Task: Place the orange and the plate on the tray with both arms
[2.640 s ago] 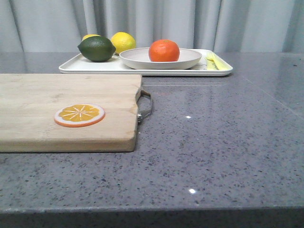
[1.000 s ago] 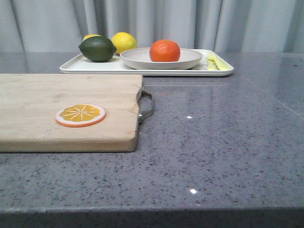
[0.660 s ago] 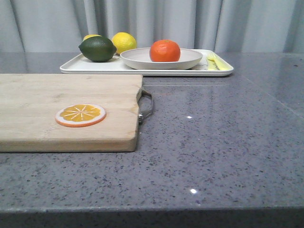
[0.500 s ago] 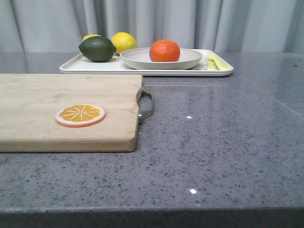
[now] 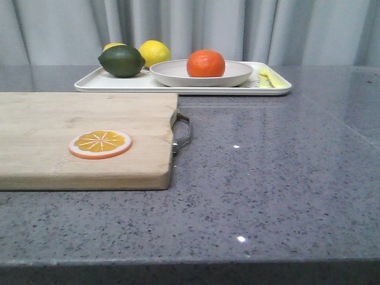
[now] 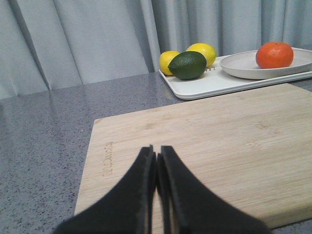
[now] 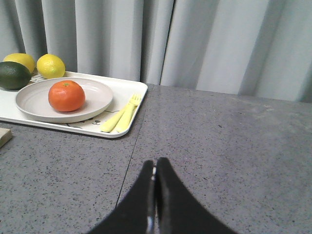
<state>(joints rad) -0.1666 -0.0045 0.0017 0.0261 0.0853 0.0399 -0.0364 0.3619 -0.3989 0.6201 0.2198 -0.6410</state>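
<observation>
The orange point(image 5: 205, 63) rests in the off-white plate point(image 5: 178, 74), and the plate stands on the white tray point(image 5: 119, 84) at the back of the table. The same orange point(image 6: 275, 54) point(image 7: 66, 95), plate point(image 6: 243, 66) point(image 7: 29, 100) and tray point(image 6: 204, 85) point(image 7: 134, 92) show in both wrist views. My left gripper point(image 6: 156, 153) is shut and empty, low over the wooden cutting board point(image 6: 209, 141), well short of the tray. My right gripper point(image 7: 155, 165) is shut and empty over bare grey table, to the tray's right and nearer me. Neither gripper appears in the front view.
On the tray also lie a dark green lime point(image 5: 121, 60), two yellow lemons point(image 5: 154, 52) and yellow plastic cutlery point(image 5: 268, 76). A wooden cutting board point(image 5: 71, 136) with a metal handle point(image 5: 182, 133) fills the near left and carries a flat orange slice point(image 5: 100, 143). Grey curtains hang behind.
Nothing has moved on the table apart from a tiny shift of the picture. Orange, plate and tray stay as they were.
</observation>
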